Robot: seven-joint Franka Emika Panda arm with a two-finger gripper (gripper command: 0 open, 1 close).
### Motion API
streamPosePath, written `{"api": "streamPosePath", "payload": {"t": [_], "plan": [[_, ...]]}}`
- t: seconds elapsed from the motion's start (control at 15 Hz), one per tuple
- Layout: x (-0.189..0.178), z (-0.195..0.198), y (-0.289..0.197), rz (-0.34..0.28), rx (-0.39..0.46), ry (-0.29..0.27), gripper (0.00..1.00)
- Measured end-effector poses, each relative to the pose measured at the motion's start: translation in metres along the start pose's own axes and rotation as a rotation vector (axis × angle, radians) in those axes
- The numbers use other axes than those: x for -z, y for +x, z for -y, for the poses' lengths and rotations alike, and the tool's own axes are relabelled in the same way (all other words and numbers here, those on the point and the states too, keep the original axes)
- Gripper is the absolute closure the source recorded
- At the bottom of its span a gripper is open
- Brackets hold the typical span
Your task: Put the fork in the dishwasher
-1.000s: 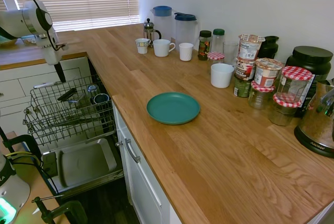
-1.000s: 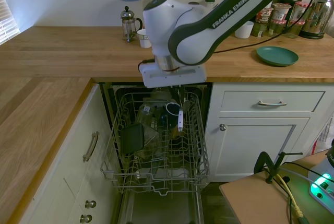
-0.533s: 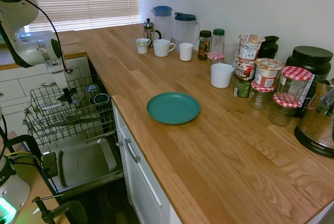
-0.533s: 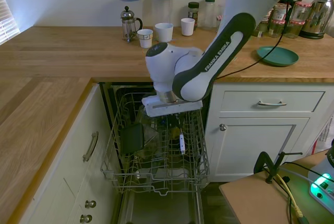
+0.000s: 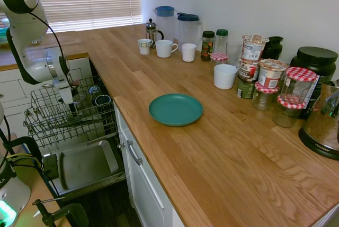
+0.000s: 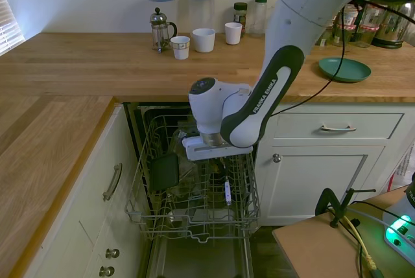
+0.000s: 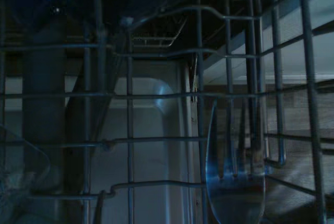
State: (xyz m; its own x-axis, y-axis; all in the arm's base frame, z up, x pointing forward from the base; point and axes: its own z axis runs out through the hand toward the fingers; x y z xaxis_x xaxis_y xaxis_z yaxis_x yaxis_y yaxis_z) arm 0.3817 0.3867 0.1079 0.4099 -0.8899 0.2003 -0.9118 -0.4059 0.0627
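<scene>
Arm: white Franka arm reaches down from the counter side into the open dishwasher (image 6: 194,239); wrist sits low over the pulled-out wire rack (image 6: 146,181).
Gripper (image 6: 225,175): inside the rack's right half; jaws closed on the fork's handle end.
Fork (image 6: 227,192): held upright, hanging straight down from the fingers, its lower end among the rack wires near the right side. In the wrist view the fork (image 7: 235,182) shows close up, tines pointing away from the camera, between the vertical wires.
Rack contents: a dark square item (image 6: 164,172) stands on the left; a dark cup (image 5: 102,100) sits near the back.
Dishwasher door (image 5: 87,164): dropped flat, grey steel lining facing up, below the rack.
Counter: teal plate (image 5: 176,109) lies alone near the front edge; white mugs (image 5: 165,48), a French press (image 5: 152,30) and jars (image 5: 273,79) stand along the wall.
</scene>
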Motion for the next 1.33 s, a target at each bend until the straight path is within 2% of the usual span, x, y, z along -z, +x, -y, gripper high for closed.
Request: {"api": "streamPosePath", "payload": {"t": [0.07, 0.4, 0.93, 1.13, 1.33], "plan": [[-0.006, 0.0, -0.001, 0.003, 0.002, 0.003, 0.0], [-0.011, 0.006, -0.005, -0.008, 0.006, 0.029, 0.0], [-0.007, 0.012, -0.008, -0.02, -0.003, 0.042, 0.0], [0.022, 0.013, 0.002, -0.041, -0.033, 0.06, 0.0], [0.075, 0.002, 0.012, -0.072, -0.074, 0.068, 0.0]]}}
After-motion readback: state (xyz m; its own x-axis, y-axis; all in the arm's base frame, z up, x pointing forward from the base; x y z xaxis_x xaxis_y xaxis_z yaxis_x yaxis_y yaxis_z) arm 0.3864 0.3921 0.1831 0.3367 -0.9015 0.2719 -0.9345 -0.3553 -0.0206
